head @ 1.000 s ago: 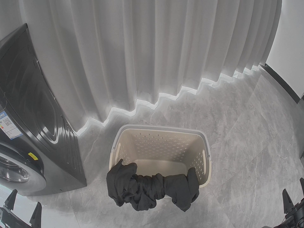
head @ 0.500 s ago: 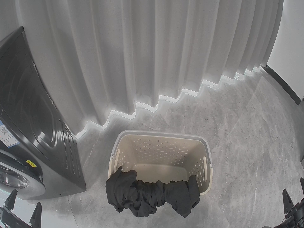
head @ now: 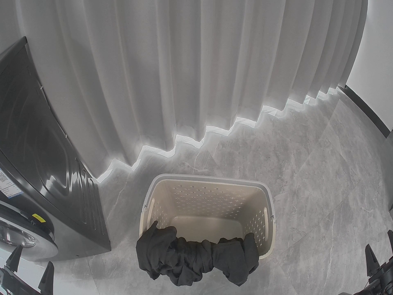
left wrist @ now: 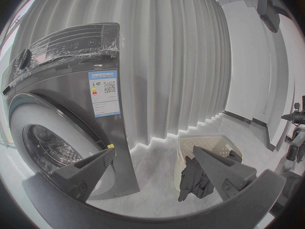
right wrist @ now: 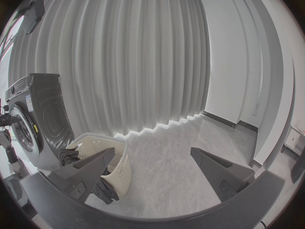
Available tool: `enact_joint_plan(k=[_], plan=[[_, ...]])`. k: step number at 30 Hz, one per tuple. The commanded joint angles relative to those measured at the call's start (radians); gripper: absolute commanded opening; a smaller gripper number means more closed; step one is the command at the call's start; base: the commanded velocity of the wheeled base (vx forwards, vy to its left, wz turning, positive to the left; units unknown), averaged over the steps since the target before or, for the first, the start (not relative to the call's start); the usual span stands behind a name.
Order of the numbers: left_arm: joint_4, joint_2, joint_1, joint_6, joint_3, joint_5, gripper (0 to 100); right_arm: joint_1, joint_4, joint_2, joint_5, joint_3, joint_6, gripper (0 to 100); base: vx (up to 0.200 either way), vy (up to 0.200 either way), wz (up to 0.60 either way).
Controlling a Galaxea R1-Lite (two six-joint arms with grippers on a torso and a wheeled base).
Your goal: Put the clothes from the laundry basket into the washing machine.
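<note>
A beige laundry basket point(head: 208, 179) stands on the grey floor in the head view. Black clothes point(head: 196, 257) hang bunched over its near rim; the inside looks bare apart from them. The dark washing machine point(head: 37, 152) stands to the left, its round glass door point(left wrist: 50, 150) shut. My left gripper point(head: 32, 259) is open at the bottom left, in front of the machine. My right gripper point(head: 380, 242) is open at the bottom right, well apart from the basket. The left wrist view has the open left gripper point(left wrist: 154, 150) with the clothes point(left wrist: 193, 178) beyond it.
A grey pleated curtain point(head: 196, 62) hangs behind the basket and the machine. A white wall with a dark baseboard point(head: 364, 103) runs along the right. Bare grey floor point(head: 319, 177) spreads to the right of the basket.
The whole head picture has shifted: basket and machine sit lower and the machine farther left, so the camera moved. Both grippers keep their places in the picture, still open.
</note>
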Motion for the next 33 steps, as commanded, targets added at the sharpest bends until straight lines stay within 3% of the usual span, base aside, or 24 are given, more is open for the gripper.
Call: enact_joint_plan(k=[1,10,16,22,33], plan=[[0.0,-0.016,0.0,-0.001,0.018,0.0,100,0.0,-0.001,-0.014,0.002,0.018,0.0,100,0.0,0.0,0.0],[0.0,-0.016,-0.001,-0.004,0.018,0.0,100,0.0,-0.001,-0.014,0.0,0.018,0.0,100,0.0,0.0,0.0],[-0.001,-0.016,0.0,-0.007,0.018,0.0,100,0.0,-0.001,-0.014,0.002,0.018,0.0,100,-0.2,0.0,0.0],[-0.001,-0.016,0.0,-0.005,0.018,0.0,100,0.001,-0.001,-0.014,0.002,0.018,0.0,100,0.0,0.0,0.0],[-0.001,-0.016,0.0,-0.008,0.018,0.0,100,0.001,-0.001,-0.014,0.0,0.018,0.0,100,-0.164,0.0,0.0]])
